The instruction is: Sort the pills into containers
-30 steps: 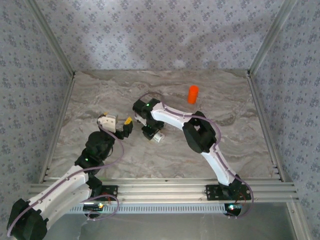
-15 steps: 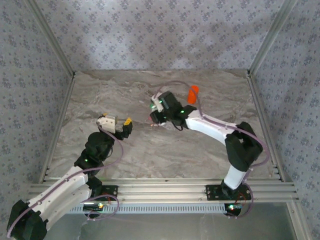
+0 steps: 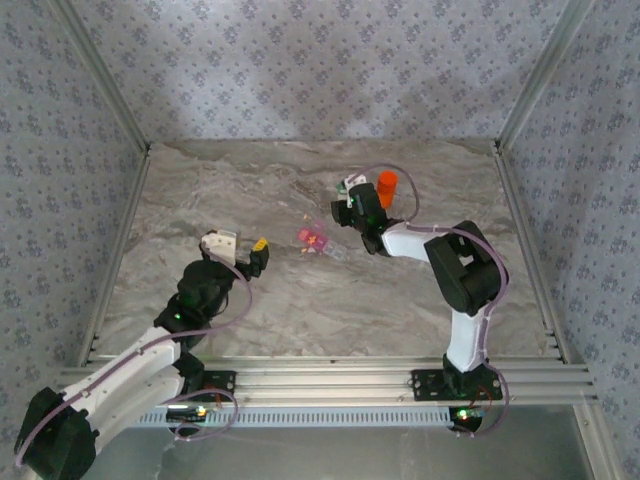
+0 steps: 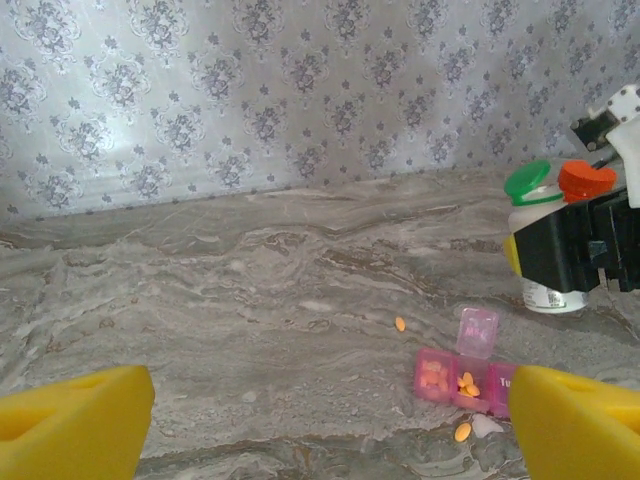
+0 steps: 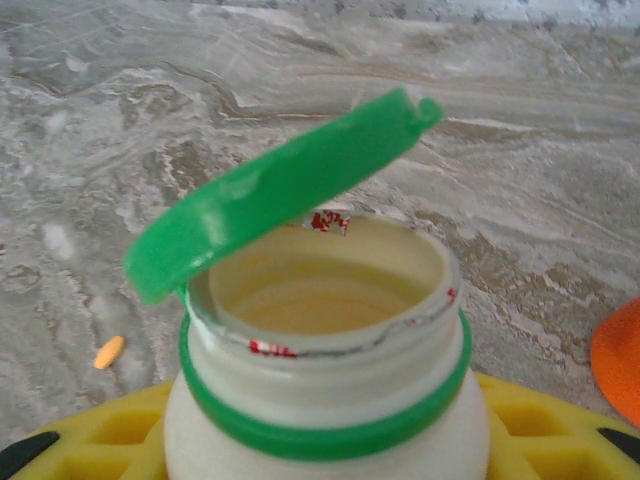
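Yellow pads (image 5: 100, 445) of the right gripper (image 5: 325, 450) close on the lower body of a white bottle (image 5: 330, 395) and hold it upright. Its green flip lid (image 5: 280, 190) is hinged open above the mouth. Whether the bottle's base touches the table (image 4: 200, 300) I cannot tell. Just beside it, farther back, stands an orange bottle (image 3: 386, 187).

Nearer the middle of the table and apart from both arms lies the pill box (image 4: 463, 378). Some of its sections are pink, others clear, one small lid is tipped up, and orange pills sit in two compartments. One loose orange pill (image 4: 400, 324) lies a little beyond the box, and another (image 4: 462, 432) lies just in front of it.

On the left side, the left gripper (image 4: 320, 420) hovers well above the table with its jaws spread wide and nothing between them, facing the box.
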Available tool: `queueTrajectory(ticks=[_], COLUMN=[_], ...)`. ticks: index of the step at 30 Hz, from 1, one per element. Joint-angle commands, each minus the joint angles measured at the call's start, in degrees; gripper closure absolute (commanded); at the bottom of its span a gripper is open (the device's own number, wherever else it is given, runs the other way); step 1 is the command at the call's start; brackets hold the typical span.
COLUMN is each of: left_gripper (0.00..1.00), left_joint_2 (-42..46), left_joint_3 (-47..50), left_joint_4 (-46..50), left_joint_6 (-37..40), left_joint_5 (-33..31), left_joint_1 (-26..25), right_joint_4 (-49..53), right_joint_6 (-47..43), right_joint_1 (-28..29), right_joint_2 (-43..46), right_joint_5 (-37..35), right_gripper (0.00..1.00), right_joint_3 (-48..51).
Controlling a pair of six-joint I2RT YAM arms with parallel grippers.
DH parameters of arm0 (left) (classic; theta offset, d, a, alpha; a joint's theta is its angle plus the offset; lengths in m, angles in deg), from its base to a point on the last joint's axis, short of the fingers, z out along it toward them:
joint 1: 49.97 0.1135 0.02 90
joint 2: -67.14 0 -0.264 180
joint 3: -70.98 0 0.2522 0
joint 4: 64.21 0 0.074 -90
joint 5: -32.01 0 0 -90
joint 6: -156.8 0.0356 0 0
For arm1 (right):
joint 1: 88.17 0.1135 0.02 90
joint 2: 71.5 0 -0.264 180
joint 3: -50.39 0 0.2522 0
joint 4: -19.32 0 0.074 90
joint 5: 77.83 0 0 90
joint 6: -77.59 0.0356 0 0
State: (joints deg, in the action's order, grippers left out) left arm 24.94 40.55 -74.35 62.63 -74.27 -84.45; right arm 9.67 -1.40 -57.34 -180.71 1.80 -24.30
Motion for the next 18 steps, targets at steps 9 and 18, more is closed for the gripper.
queueTrajectory(ticks=[9,18], left_gripper=[0.09,0.09], left_joint_2=[-2.41,-0.2], left_joint_3=[0.24,0.66], left_joint_4=[-3.97,-3.33], left_joint_6=[-1.53,-2.8], left_joint_5=[1.88,2.63], left_joint_1=[0.4,0.46], right_joint_4=[-2.41,-3.94], right_joint_6=[4.61,5.02], right_joint_1=[1.17,4.27], right_joint_2=[-0.84,0.14], right_joint_5=[-7.21,-13.15], right_gripper=[0.52,0.49], right_joint_3=[1.84,6.81])
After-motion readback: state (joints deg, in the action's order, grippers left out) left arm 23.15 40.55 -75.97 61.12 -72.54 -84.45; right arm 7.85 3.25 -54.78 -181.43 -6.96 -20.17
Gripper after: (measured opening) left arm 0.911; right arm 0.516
